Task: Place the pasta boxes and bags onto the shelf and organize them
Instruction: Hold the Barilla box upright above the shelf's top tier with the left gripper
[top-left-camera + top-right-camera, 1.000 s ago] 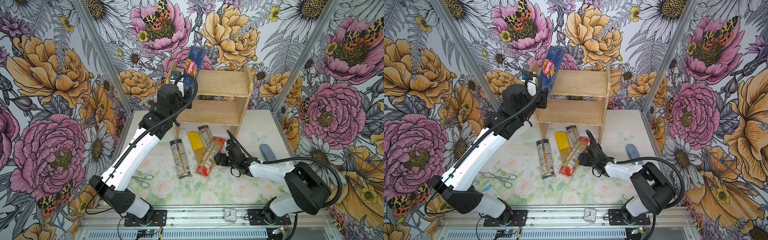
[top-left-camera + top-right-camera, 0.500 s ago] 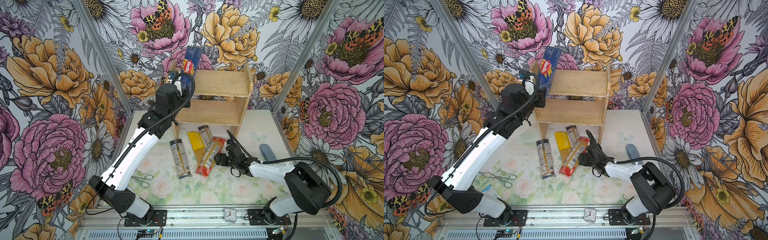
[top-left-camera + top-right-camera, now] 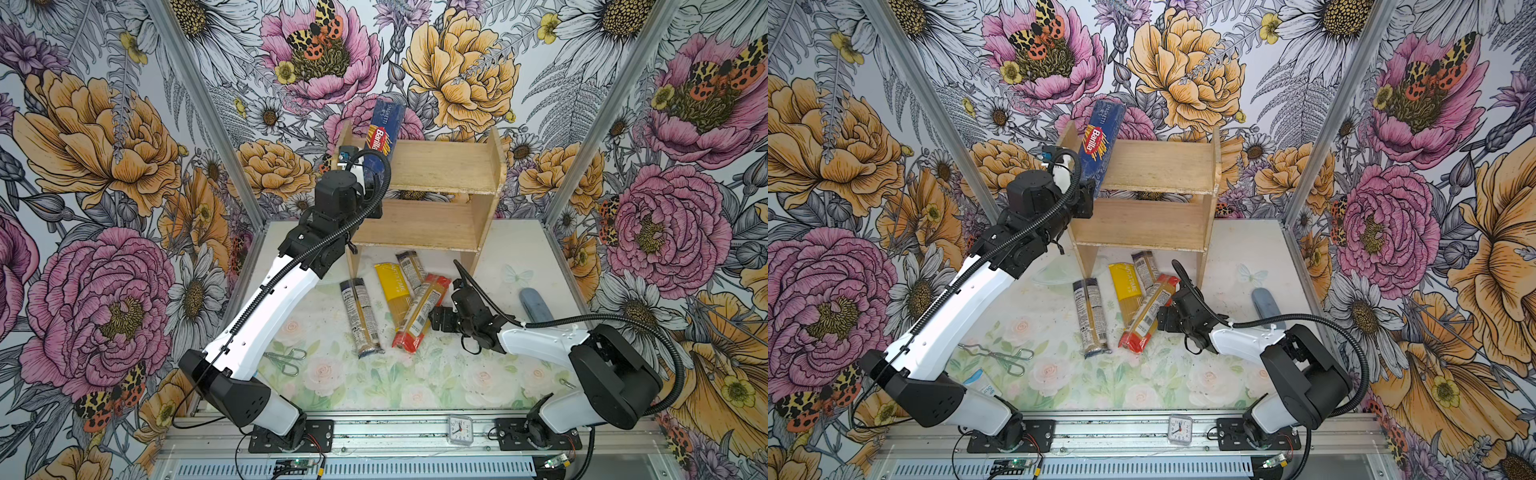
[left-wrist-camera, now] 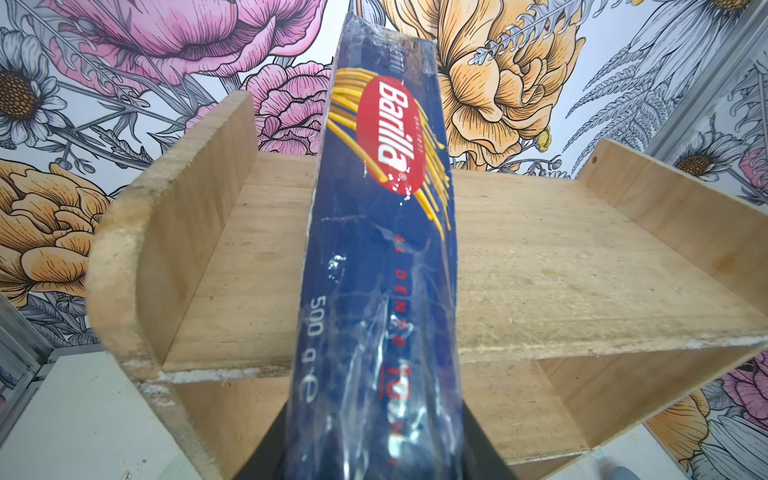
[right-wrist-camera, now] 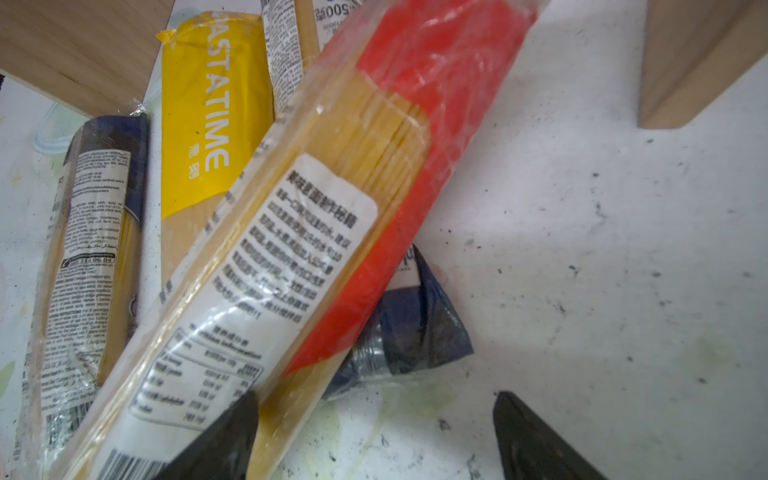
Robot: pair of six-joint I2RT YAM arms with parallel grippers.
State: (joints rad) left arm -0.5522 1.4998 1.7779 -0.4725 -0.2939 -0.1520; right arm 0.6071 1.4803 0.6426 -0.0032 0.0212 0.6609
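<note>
Left wrist view pretty much tells the story: the left claw (image 4: 376,436) is clamped tight on the bottom end of the dark blue Barilla spaghetti box (image 4: 382,249). The box stands nearly upright, leaning a bit, in front of the top board of the wooden shelf (image 4: 561,270), closer to its left side panel. Can't tell if the box actually touches the board edge or just hangs in front of it. Bare wood shows on the top tier either side of the box. In both top views the visible part of the lower tier is plain wood too.

The other 4 packs are down on the surface (image 3: 374,386) in front of the shelf legs. A slim dark-ended bag (image 3: 360,318) lies on its own to the left. The yellow-ended bag (image 3: 392,286) and a 2nd slim bag (image 3: 409,268) sit side by side, with their far ends poking in under the shelf between the legs. The red-ended bag (image 3: 422,311) lies slanted on top of those 2.

The right claw (image 5: 374,411) is low over the surface with its jaws spread wide and nothing gripped. 1 finger sits right at the label end of the red-ended bag.

A grey-blue oval thing (image 3: 536,305) lies well off to the right.
</note>
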